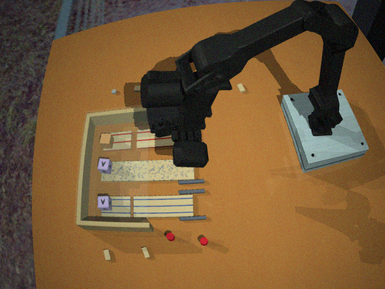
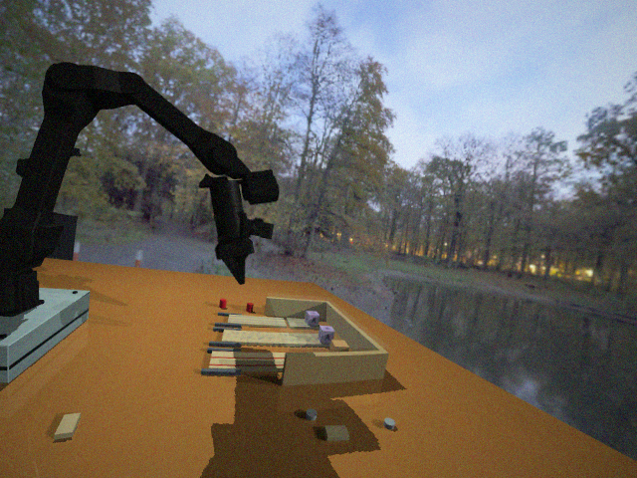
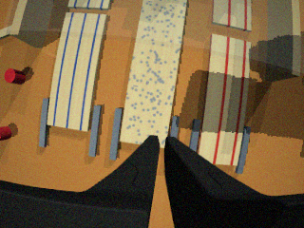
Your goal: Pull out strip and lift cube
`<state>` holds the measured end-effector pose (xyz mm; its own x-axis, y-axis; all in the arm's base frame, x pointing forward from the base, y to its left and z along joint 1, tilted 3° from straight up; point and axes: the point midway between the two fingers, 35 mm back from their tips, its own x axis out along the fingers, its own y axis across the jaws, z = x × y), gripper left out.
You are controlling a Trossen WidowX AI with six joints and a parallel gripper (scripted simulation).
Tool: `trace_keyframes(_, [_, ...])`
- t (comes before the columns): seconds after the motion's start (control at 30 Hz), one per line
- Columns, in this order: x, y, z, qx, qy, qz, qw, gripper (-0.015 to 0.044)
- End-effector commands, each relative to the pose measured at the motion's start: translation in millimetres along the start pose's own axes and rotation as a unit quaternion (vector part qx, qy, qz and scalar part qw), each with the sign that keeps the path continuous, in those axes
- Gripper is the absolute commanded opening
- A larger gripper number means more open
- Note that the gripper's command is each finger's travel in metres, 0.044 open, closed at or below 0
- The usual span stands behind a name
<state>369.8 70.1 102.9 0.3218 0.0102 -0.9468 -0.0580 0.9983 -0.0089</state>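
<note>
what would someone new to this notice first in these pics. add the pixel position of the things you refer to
The black arm (image 1: 258, 40) (image 2: 169, 113) would likely catch the eye first, arching from its pale base plate (image 1: 335, 155) (image 2: 56, 314) toward the strips, its gripper (image 2: 241, 283) (image 3: 160, 143) shut above them. Next, probably, the two lilac cubes marked A inside the open-fronted wooden frame (image 1: 81, 174) (image 2: 334, 370), one on the speckled strip (image 1: 149, 170) (image 2: 272, 338) (image 3: 154, 81), the other on the blue-lined strip's short far piece (image 1: 121, 206) (image 2: 297, 322).
</note>
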Motion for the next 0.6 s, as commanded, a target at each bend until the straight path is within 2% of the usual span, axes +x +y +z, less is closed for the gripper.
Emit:
trace_keyframes(0.0, [24,1,2,0.017,0.079,-0.009,0.997,0.0000])
trace_keyframes(0.13, [47,4,-1,0.031,0.152,-0.020,0.988,0.0000])
trace_keyframes(0.57, [61,5,-5,0.032,0.156,-0.021,0.987,0.0000])
